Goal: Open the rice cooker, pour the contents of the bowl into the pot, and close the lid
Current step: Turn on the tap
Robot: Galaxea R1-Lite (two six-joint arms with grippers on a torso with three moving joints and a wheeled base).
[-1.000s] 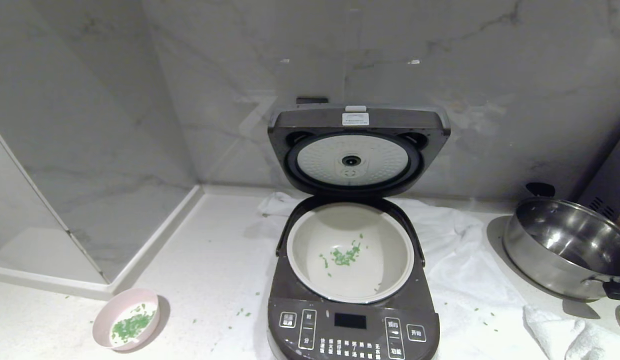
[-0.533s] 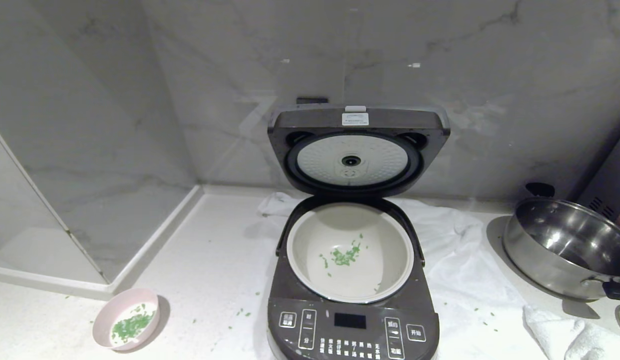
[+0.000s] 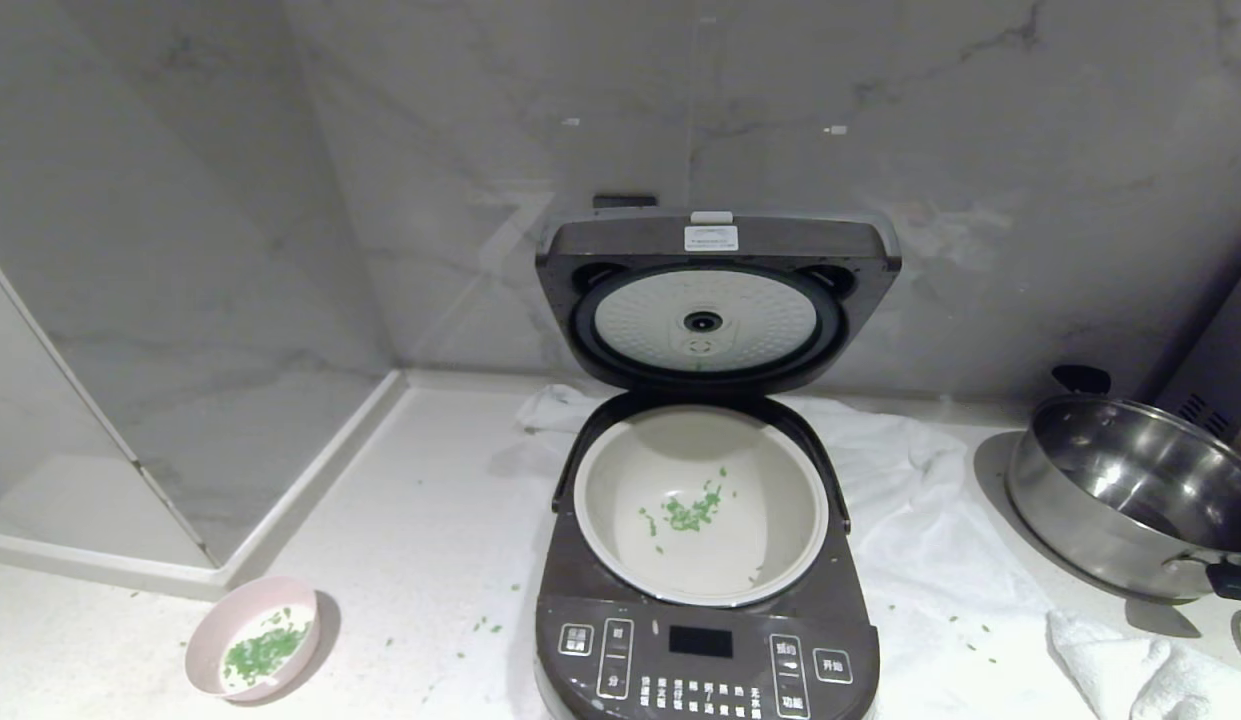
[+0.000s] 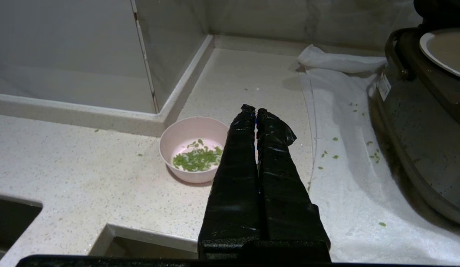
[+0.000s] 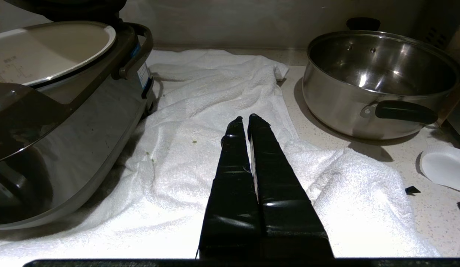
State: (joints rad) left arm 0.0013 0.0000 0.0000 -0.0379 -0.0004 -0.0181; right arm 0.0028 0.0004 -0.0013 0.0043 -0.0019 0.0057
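The dark rice cooker (image 3: pixel 706 655) stands in the middle of the counter with its lid (image 3: pixel 718 298) raised upright against the wall. Its white pot (image 3: pixel 700 505) holds a few green bits (image 3: pixel 692 512). The pink bowl (image 3: pixel 252 637) sits at the front left with green contents (image 3: pixel 263 650) in it. In the left wrist view the bowl (image 4: pixel 192 148) lies just beside my left gripper (image 4: pixel 255 109), which is shut and empty. My right gripper (image 5: pixel 244 119) is shut and empty above the white towel (image 5: pixel 200 122), right of the cooker (image 5: pixel 66 111). Neither arm shows in the head view.
A steel pan (image 3: pixel 1130 495) with black handles stands at the right, also in the right wrist view (image 5: pixel 378 78). A white towel (image 3: pixel 940 560) lies under and right of the cooker. Green bits (image 4: pixel 335 148) are scattered on the counter. A raised ledge (image 3: pixel 280 520) borders the left.
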